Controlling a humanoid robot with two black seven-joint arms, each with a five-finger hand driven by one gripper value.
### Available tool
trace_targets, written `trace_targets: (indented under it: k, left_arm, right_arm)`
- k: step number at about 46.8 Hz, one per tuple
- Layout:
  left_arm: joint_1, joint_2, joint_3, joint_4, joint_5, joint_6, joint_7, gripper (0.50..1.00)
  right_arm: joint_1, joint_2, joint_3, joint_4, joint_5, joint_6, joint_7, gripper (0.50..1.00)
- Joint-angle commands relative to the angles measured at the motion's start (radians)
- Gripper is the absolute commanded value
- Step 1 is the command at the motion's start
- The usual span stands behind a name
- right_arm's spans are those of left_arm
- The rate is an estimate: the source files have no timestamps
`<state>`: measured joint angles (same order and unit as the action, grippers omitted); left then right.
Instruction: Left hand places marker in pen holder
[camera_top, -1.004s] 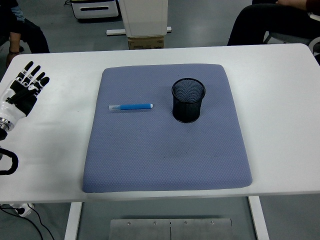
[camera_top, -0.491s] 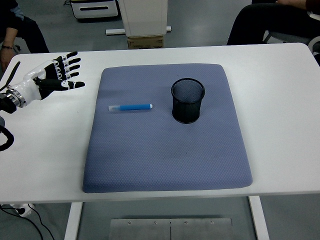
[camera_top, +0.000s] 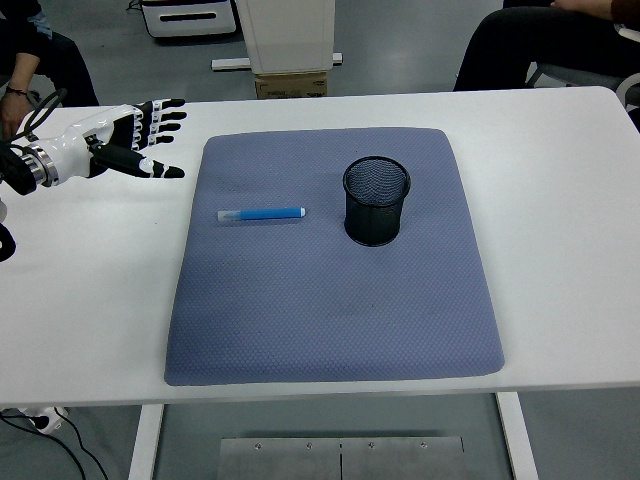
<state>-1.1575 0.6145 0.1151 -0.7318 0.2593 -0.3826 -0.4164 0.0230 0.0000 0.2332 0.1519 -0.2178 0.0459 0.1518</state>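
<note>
Left hand (camera_top: 112, 140) — fingers (camera_top: 165, 114) spread, empty — well left of marker (camera_top: 262, 214)

One white counter (camera_top: 560, 230) carries one blue-grey mat (camera_top: 330, 310). On the mat lie one blue marker (camera_top: 262, 214) and one black mesh pen holder (camera_top: 377, 200). One robot hand (camera_top: 125, 140) shows at the left. Two seated people (camera_top: 540, 40) are partly visible at the top, one at each corner.
</note>
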Motion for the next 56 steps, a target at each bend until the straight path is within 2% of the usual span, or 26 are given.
trace_targets:
  k: [1, 5, 11, 17, 18, 25, 36, 38, 50, 56]
  left_arm:
    - [0.001, -0.002, -0.002, -0.001, -0.003, 0.001, -0.005, 1.0]
    - [-0.001, -0.007, -0.002, -0.001, -0.011, 0.01, -0.039, 1.0]
    - [-0.008, -0.033, 0.001, -0.001, 0.026, 0.034, -0.039, 1.0]
    - [-0.022, -0.036, 0.012, -0.001, 0.147, 0.05, -0.039, 1.0]
    - [-0.022, -0.044, 0.014, -0.003, 0.216, 0.05, -0.039, 1.0]
    - [-0.022, -0.058, 0.015, -0.001, 0.33, 0.051, -0.038, 1.0]
    - [-0.025, -0.096, 0.02, -0.001, 0.446, 0.051, -0.013, 1.0]
    - [-0.028, -0.125, 0.02, 0.0, 0.474, 0.051, -0.01, 1.0]
    - [-0.063, -0.193, 0.02, 0.0, 0.532, 0.051, -0.005, 1.0]
    - [-0.077, -0.214, 0.021, 0.002, 0.593, 0.05, 0.041, 1.0]
  right_arm:
    - [0.0, 0.0, 0.0, 0.0, 0.0, -0.001, 0.0, 1.0]
    - [0.0, 0.0, 0.0, 0.0, 0.0, -0.001, 0.0, 1.0]
    - [0.0, 0.0, 0.0, 0.0, 0.0, -0.001, 0.0, 1.0]
    - [0.0, 0.0, 0.0, 0.0, 0.0, -0.001, 0.0, 1.0]
    - [0.0, 0.0, 0.0, 0.0, 0.0, -0.001, 0.0, 1.0]
    - [0.0, 0.0, 0.0, 0.0, 0.0, -0.001, 0.0, 1.0]
    - [-0.001, 0.0, 0.0, 0.0, 0.0, -0.001, 0.0, 1.0]
    - [0.0, 0.0, 0.0, 0.0, 0.0, -0.001, 0.0, 1.0]
    - [0.0, 0.0, 0.0, 0.0, 0.0, -0.001, 0.0, 1.0]
    - [0.0, 0.0, 0.0, 0.0, 0.0, -0.001, 0.0, 1.0]
